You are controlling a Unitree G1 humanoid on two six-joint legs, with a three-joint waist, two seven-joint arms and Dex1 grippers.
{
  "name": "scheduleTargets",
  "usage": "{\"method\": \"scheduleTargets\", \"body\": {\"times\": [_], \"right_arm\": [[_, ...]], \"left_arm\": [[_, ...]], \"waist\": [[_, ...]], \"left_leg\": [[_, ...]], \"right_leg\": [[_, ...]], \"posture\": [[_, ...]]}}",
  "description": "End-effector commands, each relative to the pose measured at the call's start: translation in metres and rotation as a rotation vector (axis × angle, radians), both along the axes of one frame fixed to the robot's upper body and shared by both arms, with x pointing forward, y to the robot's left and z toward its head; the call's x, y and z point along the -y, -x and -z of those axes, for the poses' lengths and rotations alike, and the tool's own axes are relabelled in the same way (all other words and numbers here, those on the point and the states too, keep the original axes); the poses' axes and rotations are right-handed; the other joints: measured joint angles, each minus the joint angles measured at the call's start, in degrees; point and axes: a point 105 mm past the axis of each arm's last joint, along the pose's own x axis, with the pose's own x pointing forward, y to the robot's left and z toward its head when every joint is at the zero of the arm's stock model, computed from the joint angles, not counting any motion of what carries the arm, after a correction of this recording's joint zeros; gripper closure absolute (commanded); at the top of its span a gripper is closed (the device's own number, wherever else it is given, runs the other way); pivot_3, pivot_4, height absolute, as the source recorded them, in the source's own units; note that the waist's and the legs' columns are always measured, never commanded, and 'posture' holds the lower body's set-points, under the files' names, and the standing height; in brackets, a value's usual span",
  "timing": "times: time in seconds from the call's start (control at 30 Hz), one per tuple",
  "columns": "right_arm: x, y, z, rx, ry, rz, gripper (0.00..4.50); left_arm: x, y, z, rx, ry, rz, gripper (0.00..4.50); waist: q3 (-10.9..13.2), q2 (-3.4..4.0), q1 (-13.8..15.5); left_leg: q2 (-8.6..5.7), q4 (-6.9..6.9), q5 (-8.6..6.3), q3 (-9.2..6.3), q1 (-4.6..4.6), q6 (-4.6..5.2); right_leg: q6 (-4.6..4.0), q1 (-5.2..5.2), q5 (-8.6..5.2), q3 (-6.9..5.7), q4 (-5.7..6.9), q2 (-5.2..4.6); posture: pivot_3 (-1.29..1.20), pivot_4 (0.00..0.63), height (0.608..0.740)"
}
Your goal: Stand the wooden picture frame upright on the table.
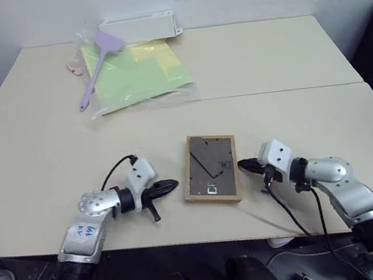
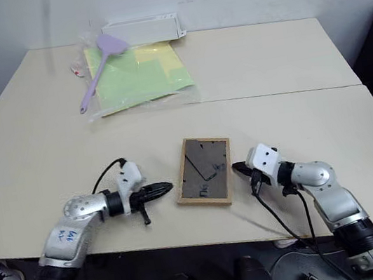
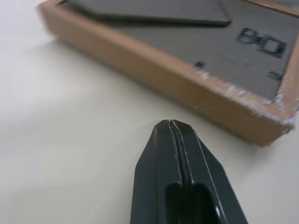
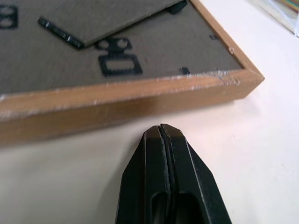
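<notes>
both arms closing in on the face-down frame, nothing lifted yet
wooden picture frame [image 1: 209,168] lies back-up on the table [image 1: 48,162] between left gripper [image 1: 171,184] and right gripper [image 1: 243,166], both pinched shut, empty; next they must lift an edge; its picture side is hidden

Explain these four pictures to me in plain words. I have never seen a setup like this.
This is a humanoid robot with two arms. The two wide pictures come from cameras in its head, looking down at the table. The two close-ups come from cameras on its wrists, looking along each black end effector.

The wooden picture frame lies flat, dark back up, near the front edge. The left end effector and the right end effector sit either side of it, both shut, holding nothing and just short of its edges.

Further back lie a green plastic-wrapped sheet, a purple spatula on it, and a white box.
</notes>
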Motion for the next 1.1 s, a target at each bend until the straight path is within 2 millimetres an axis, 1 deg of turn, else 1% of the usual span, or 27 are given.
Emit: {"method": "scheduleTargets", "body": {"times": [0.03,0.1,0.13,0.17,0.23,0.3,0.33,0.43,0.6,0.7,0.77,0.93,1.07,1.1], "right_arm": [[0.011,0.013,-0.021,0.025,-0.002,-0.050,4.50],[0.009,0.022,-0.022,0.002,0.006,-0.077,4.50],[0.008,0.025,-0.021,-0.012,0.009,-0.085,4.50],[0.006,0.028,-0.021,-0.022,0.011,-0.095,4.50],[0.002,0.033,-0.018,-0.039,0.012,-0.101,4.50],[-0.002,0.036,-0.016,-0.044,0.009,-0.097,4.50],[-0.004,0.037,-0.014,-0.049,0.008,-0.097,4.50],[-0.009,0.039,-0.013,-0.056,-0.001,-0.095,4.50],[-0.012,0.039,-0.013,-0.055,-0.003,-0.097,4.50],[-0.016,0.038,-0.013,-0.048,-0.006,-0.103,4.50],[-0.019,0.037,-0.012,-0.043,-0.004,-0.111,4.50],[-0.024,0.034,-0.013,-0.033,-0.007,-0.114,4.50],[-0.029,0.033,-0.016,-0.027,-0.012,-0.115,4.50],[-0.030,0.033,-0.016,-0.027,-0.014,-0.114,4.50]], "left_arm": [[-0.013,0.012,-0.020,-0.317,0.154,-0.045,3.37],[-0.012,0.023,-0.027,-0.530,0.202,-0.006,2.75],[-0.013,0.024,-0.031,-0.602,0.204,-0.019,2.37],[-0.012,0.022,-0.037,-0.670,0.240,-0.027,2.10],[-0.008,0.024,-0.035,-0.832,0.179,-0.023,1.50],[0.003,0.020,-0.037,-0.865,0.169,-0.011,0.85],[0.008,0.013,-0.038,-0.865,0.181,-0.023,0.63],[0.020,0.009,-0.028,-0.879,0.110,-0.039,0.63],[0.034,0.004,-0.019,-0.902,0.100,-0.064,0.63],[0.043,-0.001,-0.015,-0.911,0.110,-0.084,0.63],[0.053,0.000,-0.015,-0.933,0.127,-0.055,0.63],[0.067,0.003,-0.017,-0.982,0.155,-0.002,0.63],[0.073,0.002,-0.021,-1.010,0.198,0.012,0.63],[0.074,0.002,-0.022,-1.011,0.202,0.017,0.81]], "waist": [[0.00,0.00,0.04],[0.01,-0.01,0.19],[0.00,-0.01,0.18],[0.00,-0.01,0.26],[0.00,-0.03,0.31],[0.00,-0.03,0.19],[0.00,-0.03,0.13],[0.00,-0.03,-0.04],[-0.02,0.00,0.17],[-0.05,-0.01,0.85],[-0.05,-0.01,1.11],[-0.06,-0.01,1.44],[-0.06,-0.01,1.48],[-0.06,-0.01,1.53]], "left_leg": [[0.01,0.00,0.00,-0.04,-0.02,0.00],[0.01,-0.01,0.00,-0.08,-0.02,0.00],[0.00,0.00,0.00,-0.14,-0.04,0.00],[0.00,0.00,0.00,-0.15,-0.02,0.00],[-0.04,0.03,0.00,-0.16,-0.03,0.02],[-0.06,0.03,0.00,-0.16,-0.02,0.01],[-0.08,0.02,0.00,-0.16,-0.01,0.01],[-0.07,0.03,0.01,-0.14,-0.02,0.00],[-0.08,0.03,0.06,-0.12,0.05,-0.09],[-0.13,0.07,0.07,-0.14,0.05,-0.08],[-0.16,0.07,0.07,-0.14,0.04,-0.07],[-0.17,0.08,0.07,-0.14,0.05,-0.07],[-0.18,0.08,0.07,-0.14,0.05,-0.07],[-0.18,0.09,0.07,-0.14,0.04,-0.07]], "right_leg": [[0.00,0.00,0.00,-0.01,0.00,0.00],[0.00,0.02,0.00,-0.03,-0.01,0.00],[0.00,0.05,0.00,-0.05,-0.02,0.00],[0.00,0.07,0.00,-0.05,-0.04,0.00],[0.00,0.08,0.00,-0.05,-0.02,0.00],[0.00,0.08,0.00,-0.04,-0.02,0.02],[0.00,0.08,0.00,-0.03,0.00,0.01],[0.00,0.06,0.00,-0.01,-0.01,0.02],[0.00,0.05,0.00,0.01,0.07,0.01],[0.00,0.08,0.00,0.00,0.07,-0.02],[0.02,0.09,0.01,0.00,0.05,-0.03],[0.02,0.09,0.01,-0.01,0.05,-0.03],[0.02,0.09,0.01,-0.02,0.05,-0.03],[0.02,0.08,0.01,-0.02,0.05,-0.04]], "posture": [[0.00,0.150,0.740],[0.00,0.150,0.740],[0.00,0.150,0.740],[0.00,0.150,0.740],[0.00,0.150,0.740],[0.00,0.150,0.740],[0.00,0.150,0.740],[0.00,0.150,0.740],[0.00,0.150,0.740],[0.00,0.150,0.740],[0.00,0.150,0.740],[0.00,0.150,0.740],[0.00,0.150,0.740],[0.00,0.150,0.740]]}}
